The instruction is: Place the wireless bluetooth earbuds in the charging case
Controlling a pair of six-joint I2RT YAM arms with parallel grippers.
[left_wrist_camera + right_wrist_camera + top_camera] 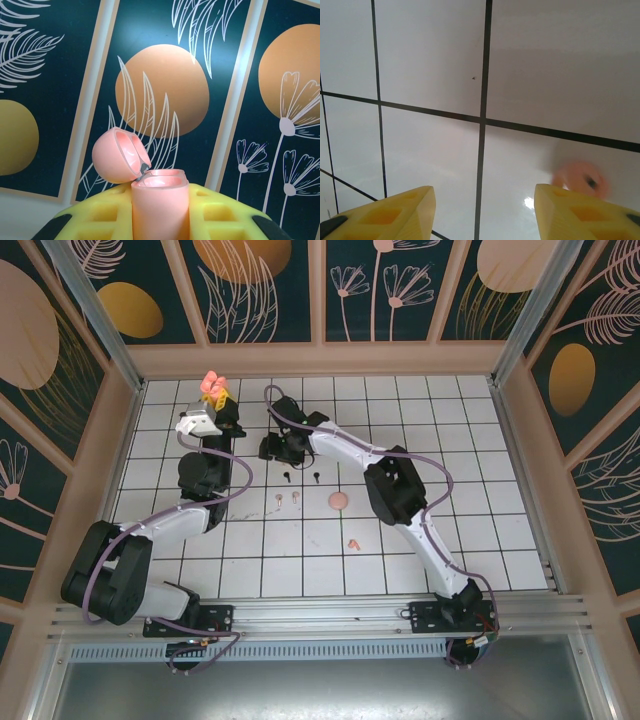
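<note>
- currently my left gripper (208, 408) is pinching the pink charging case (160, 200), yellow fingers (95, 220) pressed on both sides of its body.
- the case is held upright above the far left part of the white tiled table (450, 440), close to the back wall.
- its lid (117, 155) is flipped open to the left, hinge side up, and i can see the two wells in the top of the body.
- my right gripper (482, 212) is spread, with bare tile showing between the fingers; it hangs low over the table to the right of the case.
- the black earbuds (302, 477) lie on the tiles right of the case and nearer the arm bases, just beside the right gripper.
- the pale earbuds (287, 498) lie a little nearer than the black pair, close to it.
- a round pink piece (339, 501) sits right of the pale pair.
- the coral earbuds (352, 543) lie farthest from the case, nearer the bases.
- a pink blur (580, 180) shows by the right finger; i cannot tell what it is.
</note>
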